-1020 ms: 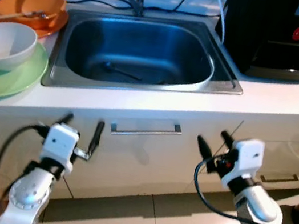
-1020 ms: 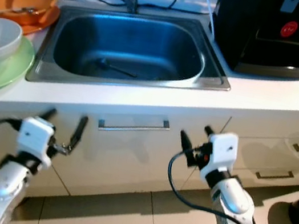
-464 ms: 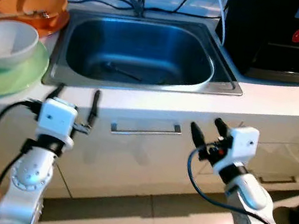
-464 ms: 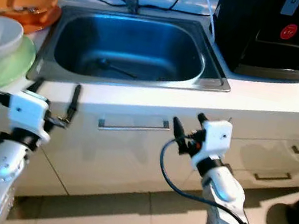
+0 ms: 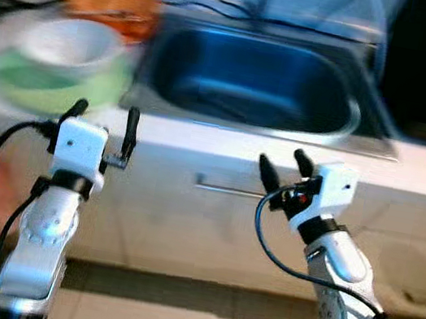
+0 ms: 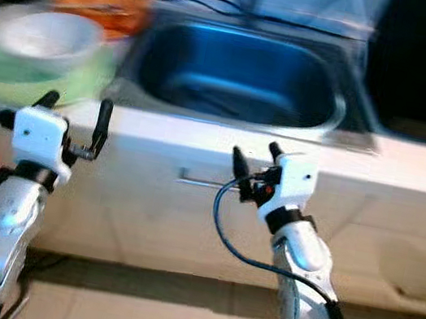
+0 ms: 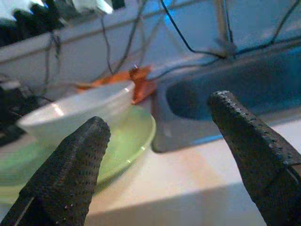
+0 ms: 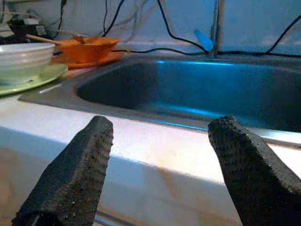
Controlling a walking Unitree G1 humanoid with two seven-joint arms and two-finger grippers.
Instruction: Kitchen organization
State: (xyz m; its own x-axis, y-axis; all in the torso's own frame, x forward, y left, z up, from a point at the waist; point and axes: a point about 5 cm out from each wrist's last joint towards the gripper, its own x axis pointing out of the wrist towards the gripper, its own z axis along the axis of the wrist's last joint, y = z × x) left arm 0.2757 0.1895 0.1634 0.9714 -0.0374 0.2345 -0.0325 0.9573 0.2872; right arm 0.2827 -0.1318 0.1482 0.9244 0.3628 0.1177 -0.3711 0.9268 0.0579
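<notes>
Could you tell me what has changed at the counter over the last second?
The head camera has swung left, so the whole scene slid right and blurred; the dishes themselves have not moved. The left gripper has risen from the cabinet front to the counter edge, near the green plate that carries the white bowl. The right gripper has also come up slightly. Both remain open and empty. The sink and orange bowl are unchanged.

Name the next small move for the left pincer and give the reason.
Probably raise the left pincer forward over the counter edge toward the white bowl. It is open and empty, level with the counter front, and the bowl sits on the green plate just beyond it, left of the sink. The right pincer is also open, nearer the sink.
</notes>
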